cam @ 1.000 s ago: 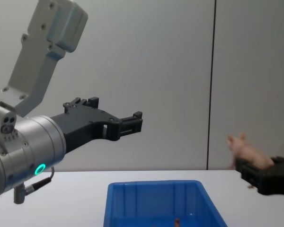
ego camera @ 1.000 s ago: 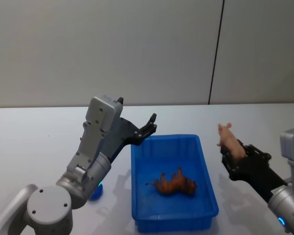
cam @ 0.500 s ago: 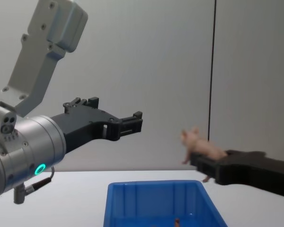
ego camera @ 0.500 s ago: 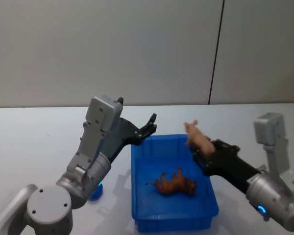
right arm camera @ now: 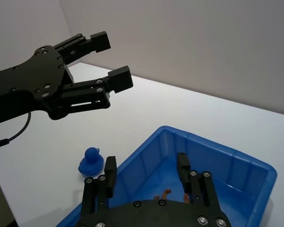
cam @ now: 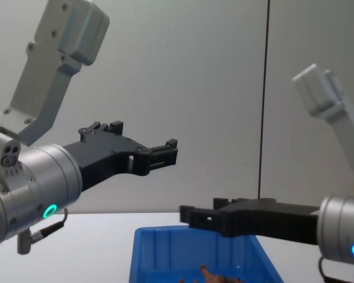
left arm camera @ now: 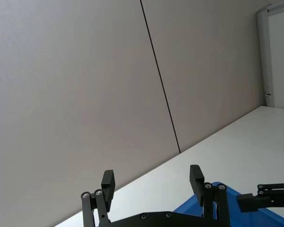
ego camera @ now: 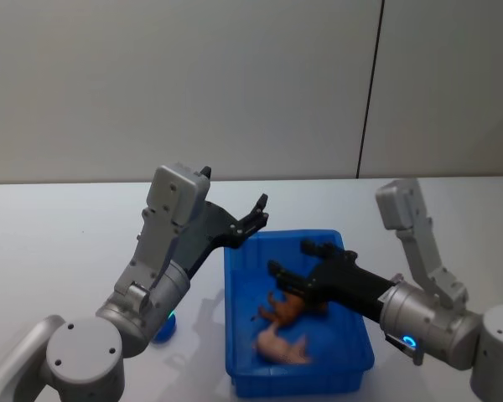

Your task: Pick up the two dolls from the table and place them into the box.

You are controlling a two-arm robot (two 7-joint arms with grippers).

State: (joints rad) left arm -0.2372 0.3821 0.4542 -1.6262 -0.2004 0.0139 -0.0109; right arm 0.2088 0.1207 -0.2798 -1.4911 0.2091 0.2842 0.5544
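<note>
The right jaws hung spread and empty over the box, pig beside brown animal inside. A straight lift clear looked wisest; the left jaws stood spread nearby.

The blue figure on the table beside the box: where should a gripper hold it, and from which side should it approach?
Probably from straight above, closing on the round head of the blue figure. It stands upright on the table, apart from the box, with the head narrower than its base. The open left gripper hovers on that side.
</note>
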